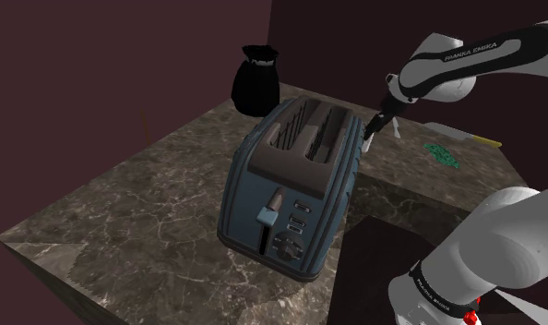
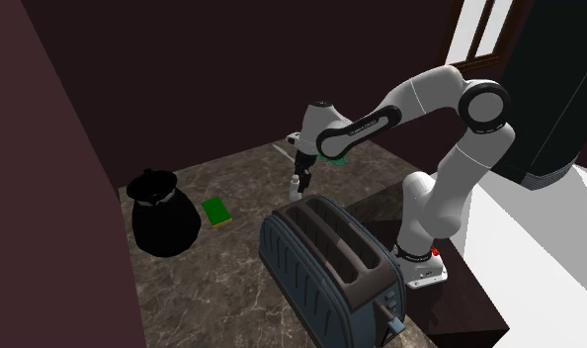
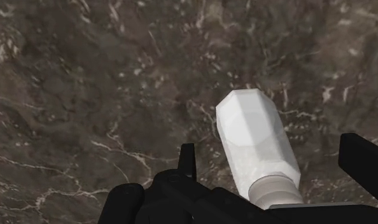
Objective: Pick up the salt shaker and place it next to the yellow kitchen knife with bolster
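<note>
Dark maroon walls close in a dark brown, white-veined marble countertop, and a bright window shows at the second exterior view's upper right. A blue-grey two-slot toaster with a lever and buttons on its end stands in the middle of the countertop, with a black round-bellied kettle behind it near the wall. In the second exterior view a flat green sponge-like pad lies between the kettle and the toaster. The white arm rises from its dark box stand and folds at a high dark elbow joint. From there it stretches towards the second exterior view's left, over the far end of the toaster. Its wrist is bent down, so the black two-finger gripper points at the marble just beyond the toaster. In the wrist view the fingers stand wide apart. The white faceted salt shaker sits between them with bare marble showing on either side, so neither finger touches it and nothing is grasped. The shaker's narrow ribbed neck is nearest the palm and its broad end points away, at a slant to the fingers. Whether it stands or lies on the countertop cannot be told. In the shoulder view, the yellow-handled, pale-bladed kitchen knife lies to the gripper's right near the counter's far edge. A small green textured item lies just beside the knife, and both are apart from the shaker.
</note>
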### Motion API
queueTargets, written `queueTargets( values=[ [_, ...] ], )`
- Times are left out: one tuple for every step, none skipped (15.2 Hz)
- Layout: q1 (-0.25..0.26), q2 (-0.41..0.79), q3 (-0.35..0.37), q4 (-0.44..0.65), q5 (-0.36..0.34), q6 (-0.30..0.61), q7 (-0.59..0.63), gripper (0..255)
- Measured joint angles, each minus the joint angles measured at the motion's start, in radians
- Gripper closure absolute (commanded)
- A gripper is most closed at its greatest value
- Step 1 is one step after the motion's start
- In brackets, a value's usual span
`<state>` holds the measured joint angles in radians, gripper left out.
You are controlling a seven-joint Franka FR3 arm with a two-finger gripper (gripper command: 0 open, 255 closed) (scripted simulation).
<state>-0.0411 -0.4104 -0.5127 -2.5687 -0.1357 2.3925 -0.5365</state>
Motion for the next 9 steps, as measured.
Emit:
queueTargets(
  values=[
    [0.001,0.003,-0.001,-0.001,0.001,0.004,-0.001,0],
    [0.001,0.004,-0.003,-0.001,0.001,0.006,-0.002,0],
    [0.001,0.005,-0.003,-0.001,0.001,0.006,-0.003,0],
    [0.001,0.005,-0.003,-0.001,0.002,0.007,-0.003,0],
    [0.001,0.005,-0.003,-0.001,0.002,0.007,-0.003,0],
    [0.001,0.005,-0.003,-0.001,0.002,0.007,-0.003,255],
    [0.001,0.005,-0.003,-0.001,0.002,0.007,-0.003,255],
    [0.001,0.005,-0.003,-0.001,0.002,0.007,-0.003,255],
    [0.001,0.005,-0.003,-0.001,0.002,0.007,-0.003,255]
  ],
)
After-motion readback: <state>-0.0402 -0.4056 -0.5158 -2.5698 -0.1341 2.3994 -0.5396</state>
